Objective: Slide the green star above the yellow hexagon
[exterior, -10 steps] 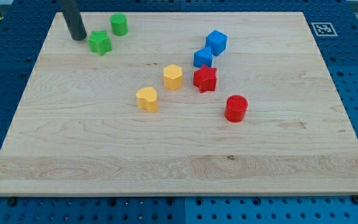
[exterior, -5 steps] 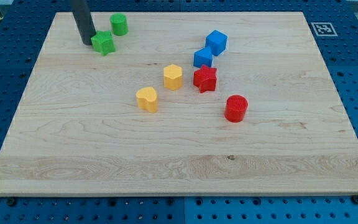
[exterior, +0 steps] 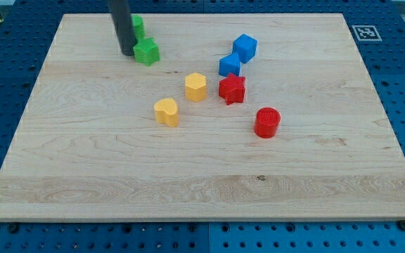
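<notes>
Green star (exterior: pixel 146 52) sits near the view's top left of the worktop (exterior: pixel 118 183), well left of and a bit above the yellow hexagon (exterior: pixel 196 86); not yet above it.

Near to far: bottom half of the worktop carries nothing. Then red cylinder (exterior: pixel 266 121), yellow block (exterior: pixel 166 112) of unclear shape, red star (exterior: pixel 232 88) just right of the hexagon. Behind those, two blue blocks (exterior: pixel 230 65) (exterior: pixel 245 47), touching or nearly so. Farthest, green cylinder (exterior: pixel 138 27), partly hidden by the rod.

My tip (exterior: pixel 126 53) is at the star's left side, touching or just shy of it. No fingers on this rig, only a bare rod, so nothing to open or close.

Step in hand, as I judge: pushing the star rightward, midway. Next move calls for more push toward the view's right, stopping in the gap above the hexagon, left of the lower blue block. Risk: star slips off the tip sideways, or nudges the blue block.
</notes>
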`<state>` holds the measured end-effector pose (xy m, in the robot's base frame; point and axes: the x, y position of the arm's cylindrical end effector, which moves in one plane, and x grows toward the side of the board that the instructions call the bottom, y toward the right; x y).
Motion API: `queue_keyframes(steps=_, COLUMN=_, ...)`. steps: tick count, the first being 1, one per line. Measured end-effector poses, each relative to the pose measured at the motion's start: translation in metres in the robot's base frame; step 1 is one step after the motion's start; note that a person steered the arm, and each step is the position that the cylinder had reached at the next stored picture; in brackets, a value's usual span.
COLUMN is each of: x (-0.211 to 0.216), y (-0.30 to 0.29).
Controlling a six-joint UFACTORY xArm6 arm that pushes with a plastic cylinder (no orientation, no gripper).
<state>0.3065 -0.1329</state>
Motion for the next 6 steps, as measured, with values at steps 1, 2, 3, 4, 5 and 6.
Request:
queue_keyframes(steps=1, x=0.001, y=-0.006)
queue_keyframes(steps=2, x=-0.006, y=-0.012)
queue_keyframes(steps=3, x=-0.019, y=-0.007)
queue_keyframes(steps=4, x=-0.023, y=0.035)
queue_keyframes(steps=5, x=-0.023, y=0.068)
queue_keyframes(steps=6, x=-0.023, y=0.069)
